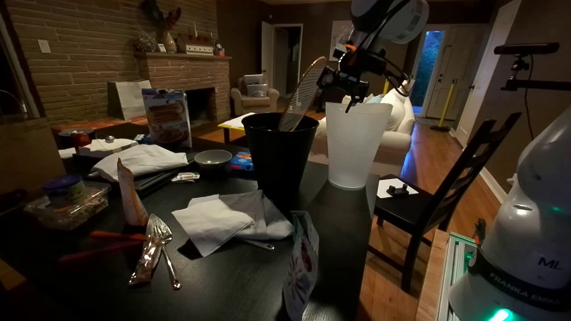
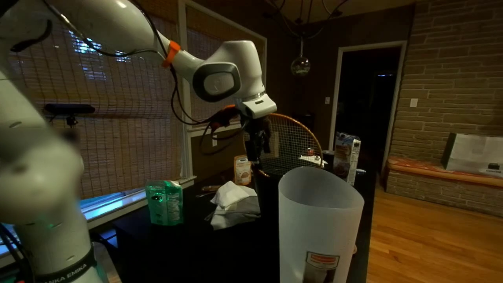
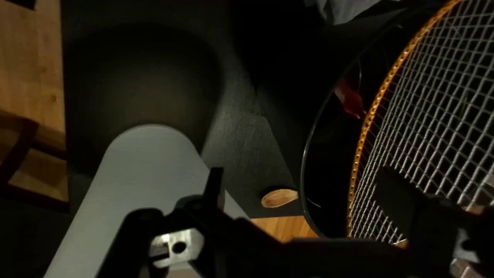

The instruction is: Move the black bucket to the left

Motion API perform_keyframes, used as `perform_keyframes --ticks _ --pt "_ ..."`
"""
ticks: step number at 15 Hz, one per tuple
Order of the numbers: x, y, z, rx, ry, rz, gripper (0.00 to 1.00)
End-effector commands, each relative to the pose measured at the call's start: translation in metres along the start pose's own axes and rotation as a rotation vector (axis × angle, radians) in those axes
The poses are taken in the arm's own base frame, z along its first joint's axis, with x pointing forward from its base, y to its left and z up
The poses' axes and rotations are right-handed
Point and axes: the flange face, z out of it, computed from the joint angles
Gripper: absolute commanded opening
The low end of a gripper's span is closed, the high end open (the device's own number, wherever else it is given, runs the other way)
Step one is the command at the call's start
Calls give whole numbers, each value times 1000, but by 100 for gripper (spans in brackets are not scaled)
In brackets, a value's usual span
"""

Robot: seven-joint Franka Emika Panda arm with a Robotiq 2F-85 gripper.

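Observation:
The black bucket [image 1: 279, 158] stands upright on the dark table, and a netted racket [image 1: 308, 89] with an orange frame leans out of it. In an exterior view the bucket [image 2: 267, 196] is partly hidden behind the white bin. In the wrist view its rim [image 3: 305, 162] runs between my fingers, with a red item inside the bucket. My gripper [image 1: 337, 92] is open and empty above the gap between bucket and white bin; it also shows in the wrist view [image 3: 303, 189]. One finger overlaps the racket net, the other the white bin; contact cannot be told.
The white bin [image 1: 357, 145] stands close beside the bucket, near the table edge. White napkins [image 1: 232, 218], a standing pouch [image 1: 302, 267], a grey bowl [image 1: 213, 159] and cutlery [image 1: 160, 240] lie around the table. A wooden spoon end [image 3: 278, 197] shows beside the bucket.

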Motion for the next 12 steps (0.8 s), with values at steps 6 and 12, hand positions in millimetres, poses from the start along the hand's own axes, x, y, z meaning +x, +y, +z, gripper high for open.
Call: perform_keyframes --ticks 6,12 --pt "-36 11 64 174 187 217 100" --pt "-59 11 114 162 180 233 100"
